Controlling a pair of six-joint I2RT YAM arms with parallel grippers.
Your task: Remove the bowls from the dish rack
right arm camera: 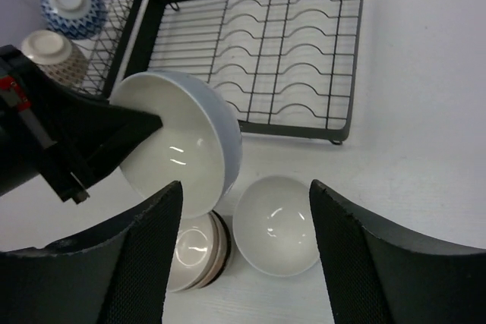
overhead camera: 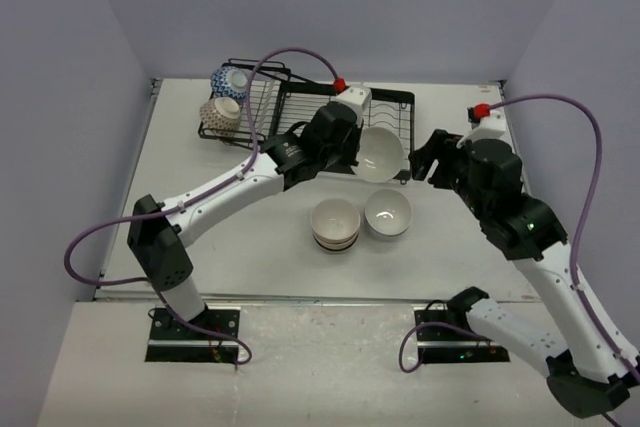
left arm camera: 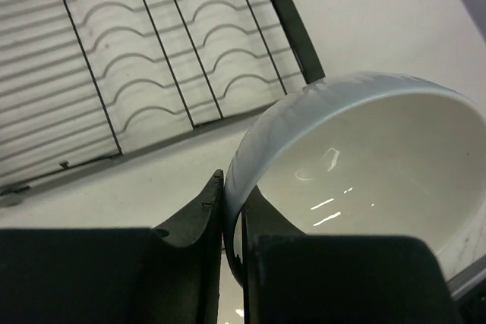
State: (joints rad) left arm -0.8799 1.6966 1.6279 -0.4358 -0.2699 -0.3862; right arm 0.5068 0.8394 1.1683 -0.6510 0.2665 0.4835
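My left gripper (overhead camera: pixel 352 153) (left arm camera: pixel 233 210) is shut on the rim of a plain white bowl (overhead camera: pixel 381 152) (left arm camera: pixel 364 157) (right arm camera: pixel 182 142), held tilted in the air just in front of the dish rack (overhead camera: pixel 340 107) (right arm camera: pixel 266 51). The rack's large framed section shows no bowls. Its small angled section holds a blue-and-white bowl (overhead camera: pixel 229 79) (right arm camera: pixel 70 7) and a cream bowl (overhead camera: pixel 222 115) (right arm camera: pixel 49 52). On the table sit a stack of brown-banded bowls (overhead camera: pixel 335 224) (right arm camera: pixel 199 252) and a white bowl (overhead camera: pixel 387 213) (right arm camera: pixel 275 225). My right gripper (overhead camera: pixel 432 159) (right arm camera: pixel 245 187) hovers open above them, holding nothing.
The white table (overhead camera: pixel 250 237) ends at grey walls on the left, back and right. The right arm's body (overhead camera: pixel 520 222) reaches in from the near right. A purple cable (overhead camera: pixel 290 55) arches over the rack.
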